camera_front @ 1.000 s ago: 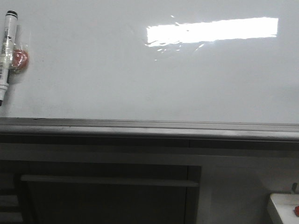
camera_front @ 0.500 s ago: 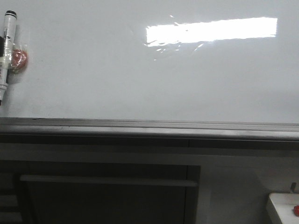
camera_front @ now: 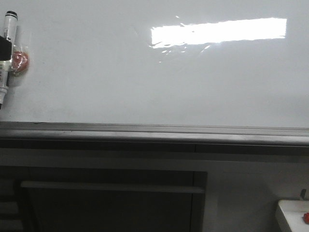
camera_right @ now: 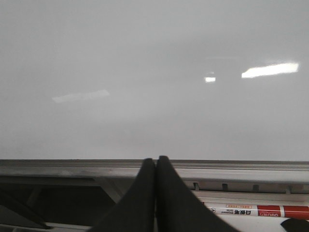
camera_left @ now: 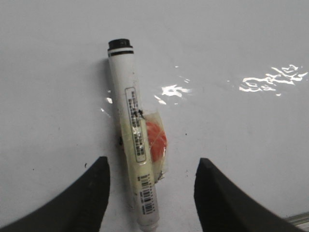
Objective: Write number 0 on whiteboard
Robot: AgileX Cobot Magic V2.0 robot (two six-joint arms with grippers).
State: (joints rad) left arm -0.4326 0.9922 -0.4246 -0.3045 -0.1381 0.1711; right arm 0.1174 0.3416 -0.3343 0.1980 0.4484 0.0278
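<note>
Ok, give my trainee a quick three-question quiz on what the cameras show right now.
1. True or false: a number 0 is already drawn on the whiteboard.
2. The left gripper is: A) shut on the marker, B) open with a finger either side of it, C) out of view.
3. Fill in: the right gripper is ____.

Key: 1 false; 2 B; 3 shut.

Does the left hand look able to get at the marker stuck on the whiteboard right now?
Probably yes. The left hand is open, its fingers either side of the marker on the whiteboard, with nothing between them. An orange piece sits beside the barrel but seems out of the way.
</note>
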